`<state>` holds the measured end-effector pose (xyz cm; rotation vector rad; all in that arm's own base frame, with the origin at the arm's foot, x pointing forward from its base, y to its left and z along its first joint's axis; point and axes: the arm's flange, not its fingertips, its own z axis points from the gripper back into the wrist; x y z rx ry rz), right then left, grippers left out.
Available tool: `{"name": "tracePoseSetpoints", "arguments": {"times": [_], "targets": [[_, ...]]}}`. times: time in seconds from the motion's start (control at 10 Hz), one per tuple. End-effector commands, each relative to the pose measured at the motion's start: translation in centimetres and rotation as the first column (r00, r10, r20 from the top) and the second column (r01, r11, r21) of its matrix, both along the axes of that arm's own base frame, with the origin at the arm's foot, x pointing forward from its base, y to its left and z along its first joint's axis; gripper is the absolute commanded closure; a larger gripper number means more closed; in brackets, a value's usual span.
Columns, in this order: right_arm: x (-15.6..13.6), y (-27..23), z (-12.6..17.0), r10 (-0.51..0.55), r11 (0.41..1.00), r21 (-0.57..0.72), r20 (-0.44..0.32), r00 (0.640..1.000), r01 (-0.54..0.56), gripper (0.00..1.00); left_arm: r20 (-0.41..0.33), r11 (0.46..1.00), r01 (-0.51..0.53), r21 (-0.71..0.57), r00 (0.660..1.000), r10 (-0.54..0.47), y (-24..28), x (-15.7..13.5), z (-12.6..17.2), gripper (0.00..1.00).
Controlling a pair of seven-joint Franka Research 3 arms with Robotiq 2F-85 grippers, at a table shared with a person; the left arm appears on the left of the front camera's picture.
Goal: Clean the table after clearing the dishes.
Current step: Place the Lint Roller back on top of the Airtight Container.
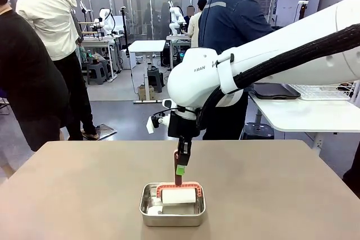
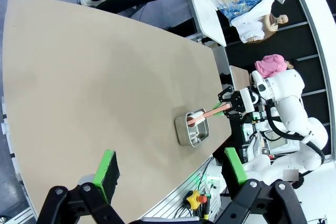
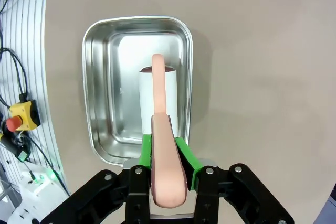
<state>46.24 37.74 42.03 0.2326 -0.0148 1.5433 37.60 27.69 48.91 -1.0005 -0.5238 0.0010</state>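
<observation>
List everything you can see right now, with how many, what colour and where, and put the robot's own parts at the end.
table: one, brownish-taupe, spanning the foreground.
steel tin: one, silver, rectangular, on the table near the robot's edge.
lint roller: one, white roll with a salmon-pink frame and handle, roll inside the tin, handle rising upright.
white-topped table: one, white, behind on the right, carrying a dark tray and a wire rack.
emergency stop button: one, yellow with a red cap, beside the table edge.
people: several, standing beyond the far edge of the table.
right gripper: one, black with green pads, shut on the roller's handle above the tin.
left gripper: one, black with green pads, open, high above the table.
</observation>
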Motion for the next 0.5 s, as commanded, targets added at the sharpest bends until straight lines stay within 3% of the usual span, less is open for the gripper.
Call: {"name": "tracePoseSetpoints", "arguments": {"times": [0.0, 0.1, 0.2, 0.3, 0.4], "targets": [[1.0, 0.0, -0.3, 0.027, 1.000, 0.010, -0.021, 0.999, -0.027, 0.78, -0.016, 1.000, 0.002, -0.001, 1.000, -0.002, -0.1, -0.5, 0.4, 0.00], [1.5, 0.0, -0.6, 0.016, 1.000, 0.019, -0.024, 1.000, -0.015, 0.78, -0.016, 1.000, 0.002, -0.001, 1.000, -0.002, -0.1, -0.5, 0.4, 0.00], [1.4, -0.1, -0.4, 0.025, 0.999, 0.040, -0.026, 0.999, -0.024, 0.48, -0.016, 1.000, 0.002, -0.001, 1.000, -0.002, -0.1, -0.5, 0.4, 0.00], [1.3, -0.2, 0.0, 0.036, 0.998, 0.042, -0.009, 0.999, -0.035, 0.46, -0.016, 1.000, 0.002, -0.001, 1.000, -0.002, -0.1, -0.5, 0.4, 0.00], [1.2, -0.4, 0.4, 0.037, 0.998, 0.050, -0.005, 0.999, -0.037, 0.17, -0.016, 1.000, 0.002, -0.001, 1.000, -0.002, -0.1, -0.5, 0.4, 0.00]]}}
